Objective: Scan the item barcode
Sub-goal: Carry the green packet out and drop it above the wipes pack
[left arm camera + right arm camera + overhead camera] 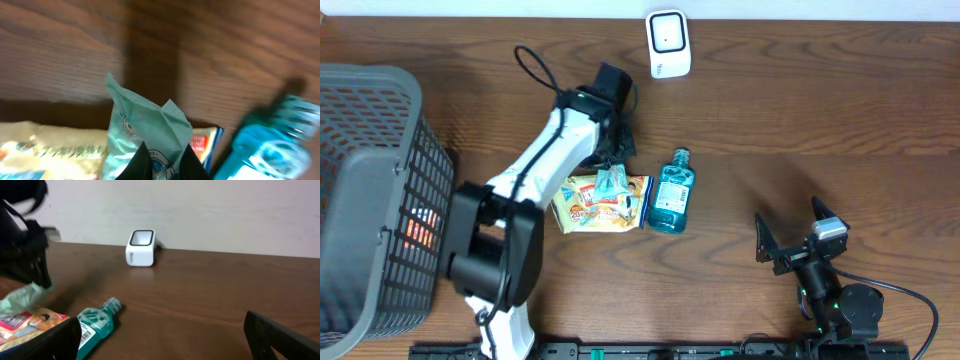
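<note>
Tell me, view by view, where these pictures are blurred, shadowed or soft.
Left wrist: the translucent blue plastic mouthwash bottle is smeared with blur, the pale green crinkled pouch sharper, a dark shadow band on the brown wooden table behind. Right wrist: the white box-shaped scanner slightly soft. Overhead: the left arm blurred, soft shadows by the right gripper.

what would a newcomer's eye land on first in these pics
The left gripper shut on a crumpled pale green packet at mid-table draws the eye first, a yellow snack bag and blue mouthwash bottle lying side by side beside it. Next come the big grey basket at the left edge, the white scanner at the far edge, and the right gripper open and empty, front right.
</note>
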